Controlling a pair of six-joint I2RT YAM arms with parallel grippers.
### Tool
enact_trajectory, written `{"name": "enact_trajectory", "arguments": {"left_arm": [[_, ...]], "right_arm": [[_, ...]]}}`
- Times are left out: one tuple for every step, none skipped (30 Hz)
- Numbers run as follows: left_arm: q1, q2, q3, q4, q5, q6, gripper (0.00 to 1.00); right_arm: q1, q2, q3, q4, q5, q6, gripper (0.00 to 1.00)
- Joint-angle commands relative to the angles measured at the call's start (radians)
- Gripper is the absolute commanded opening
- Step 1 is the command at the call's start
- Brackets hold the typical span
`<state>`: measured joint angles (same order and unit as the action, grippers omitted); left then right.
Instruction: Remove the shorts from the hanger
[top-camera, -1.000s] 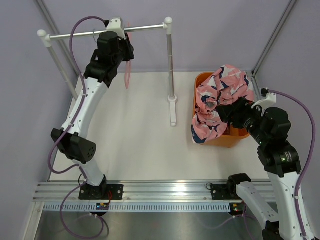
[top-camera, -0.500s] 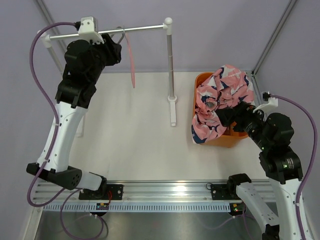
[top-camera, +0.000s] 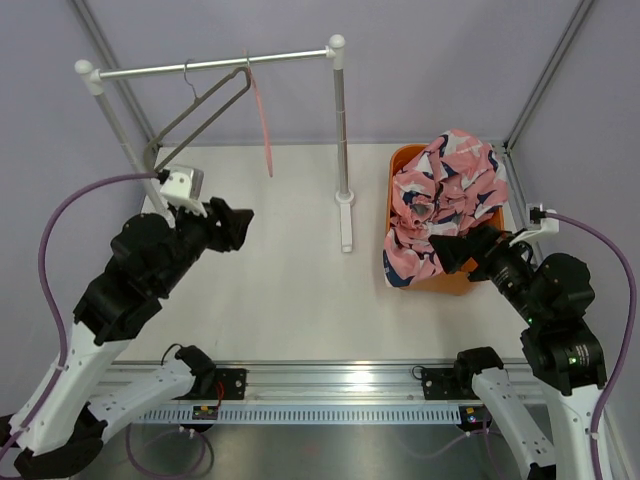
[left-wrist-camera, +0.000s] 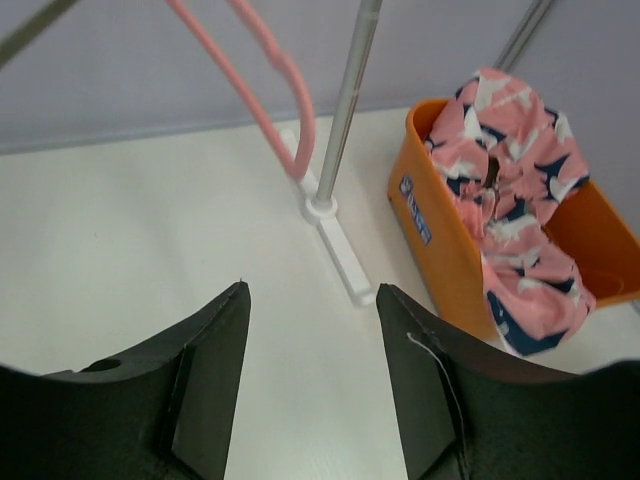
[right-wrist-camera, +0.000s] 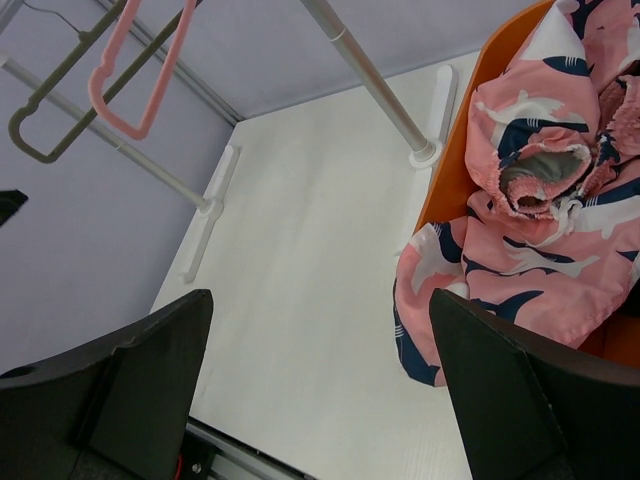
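The pink shorts (top-camera: 445, 200) with navy and white print lie heaped in the orange basket (top-camera: 405, 158) at the right, one part hanging over its front wall. They are on no hanger. A bare pink hanger (top-camera: 262, 125) and a bare grey hanger (top-camera: 160, 150) hang on the rail (top-camera: 290, 56). My left gripper (top-camera: 240, 228) is open and empty above the table's left side, out in front of the rail. My right gripper (top-camera: 450, 252) is open and empty, just in front of the basket. The left wrist view shows the shorts (left-wrist-camera: 510, 190) and the pink hanger (left-wrist-camera: 270, 80).
The rack's right post (top-camera: 342, 130) and its foot (top-camera: 346, 225) stand on the table between the hangers and the basket. The left post (top-camera: 125, 135) stands behind my left arm. Purple walls close the back and sides.
My left arm has drawn back from the rail, still high over the table's left side, leaving both hangers hanging. My right gripper has drawn back a little from the shorts.
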<state>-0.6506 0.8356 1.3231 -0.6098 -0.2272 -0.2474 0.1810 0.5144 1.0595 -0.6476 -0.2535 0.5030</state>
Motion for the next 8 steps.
{"name": "enact_trajectory", "arguments": {"left_arm": [[-0.030,-0.102,-0.143,0.007,-0.005,-0.020,0.59],[-0.032,-0.122,-0.189,0.004,-0.006,-0.020,0.59],[-0.032,-0.138,-0.206,-0.001,-0.009,-0.026,0.59],[-0.032,-0.163,-0.219,-0.005,-0.008,-0.027,0.60],[-0.032,-0.171,-0.238,-0.014,-0.009,-0.030,0.60],[-0.032,-0.181,-0.245,-0.016,-0.009,-0.033,0.60],[-0.032,-0.193,-0.251,-0.018,-0.008,-0.036,0.60],[-0.032,-0.199,-0.257,-0.018,-0.008,-0.036,0.60]], "right_arm": [[0.000,-0.027,-0.019,0.040,-0.030,-0.018,0.99],[0.000,-0.028,-0.026,0.040,-0.029,-0.020,0.99],[0.002,-0.028,-0.027,0.042,-0.029,-0.017,0.99],[0.000,-0.028,-0.029,0.043,-0.029,-0.017,0.99],[0.000,-0.030,-0.029,0.042,-0.024,-0.012,0.99],[0.000,-0.030,-0.029,0.043,-0.021,-0.011,0.99],[0.000,-0.034,-0.030,0.046,-0.015,-0.009,1.00],[0.000,-0.037,-0.032,0.046,0.008,-0.006,0.99]]}}
